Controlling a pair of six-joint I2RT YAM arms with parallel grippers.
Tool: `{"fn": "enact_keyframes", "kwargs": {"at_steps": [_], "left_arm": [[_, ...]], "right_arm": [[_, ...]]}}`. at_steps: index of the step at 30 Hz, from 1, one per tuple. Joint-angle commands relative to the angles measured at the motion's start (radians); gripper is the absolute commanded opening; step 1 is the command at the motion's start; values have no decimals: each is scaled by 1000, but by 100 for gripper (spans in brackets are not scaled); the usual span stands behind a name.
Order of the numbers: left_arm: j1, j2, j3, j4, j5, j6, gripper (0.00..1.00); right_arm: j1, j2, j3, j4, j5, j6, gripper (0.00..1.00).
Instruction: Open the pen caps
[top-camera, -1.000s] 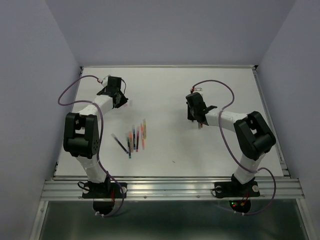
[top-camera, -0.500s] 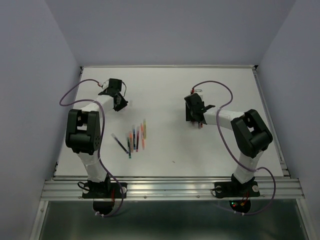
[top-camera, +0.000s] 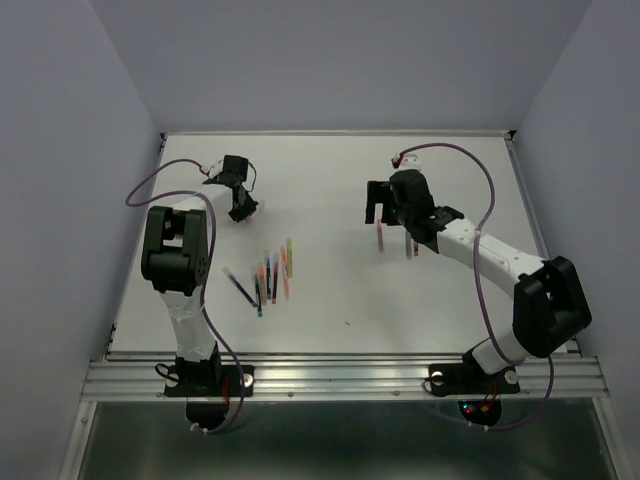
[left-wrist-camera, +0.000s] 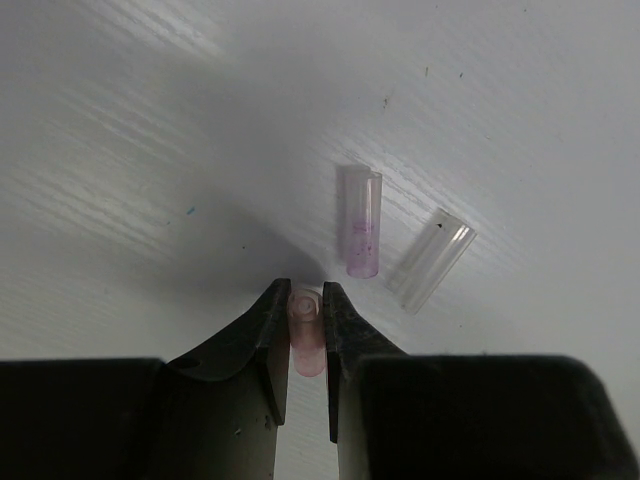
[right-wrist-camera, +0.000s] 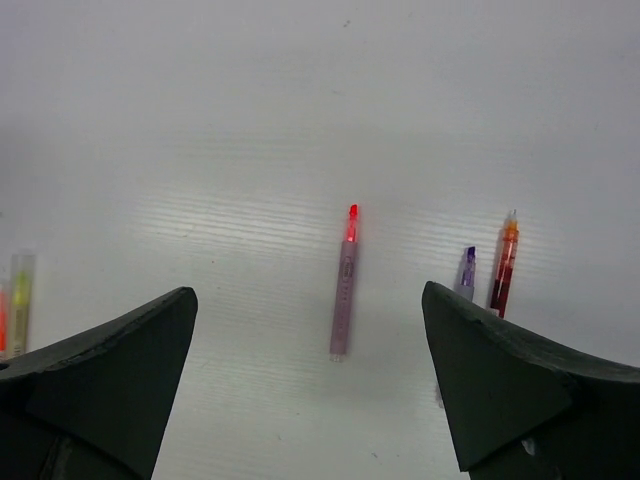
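Progress and arm pose, as I am reading them from the remote station.

**Left side.** The left gripper (left-wrist-camera: 305, 300) is pinching a short pale pink pen cap (left-wrist-camera: 306, 348) between narrowly set jaws, low over the white table (left-wrist-camera: 150, 150). Two loose caps are lying just beyond its tips: a pink-tinted translucent cap (left-wrist-camera: 360, 220) and a clear tubular cap (left-wrist-camera: 432, 262). They are lying near each other but apart.

**Right side.** The right gripper (right-wrist-camera: 308, 300) is hanging with its jaws spread wide and is gripping nothing. Beneath it a pale lilac pen with a bare red tip (right-wrist-camera: 344, 285) is lying flat on the table. A purple-tipped pen (right-wrist-camera: 466, 270) and an orange-red pen (right-wrist-camera: 503, 262) are lying just beside each other to its right. All three are showing exposed tips.

**Remaining work.** In the overhead view a cluster of thin mixed-colour pens (top-camera: 270, 275) is waiting mid-table between the arms. Their caps are too small for me to tell on or off. I am judging the task as early: about three pens are opened, and most of the batch is waiting.

**Pose.** The left arm (top-camera: 178, 250) is folding sharply at its elbow and reaching toward the back left of the table, just beyond the cluster. The right arm (top-camera: 500, 262) is stretching out long and diagonal from its base, with its wrist pointing down over the opened pens.
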Motion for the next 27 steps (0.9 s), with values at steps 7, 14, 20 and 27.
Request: {"fn": "enact_keyframes", "kwargs": {"at_steps": [7,14,20,27], "left_arm": [[4,-27,27,-39,-39,-20,34],[3,-60,7,-36,-24,-20,52],[-5,-99,-5,-36,-19,-13,62],[-14,-167,-17,-37,-9,2,71]], "right_arm": [[-4,-57,-35,55,-80,-35,100],[-4,-65,-40,54,-60,-38,100],[-4,-57,-46,55,-46,-25,100],[-4,-37,-37,55,-133,-41,100]]}}
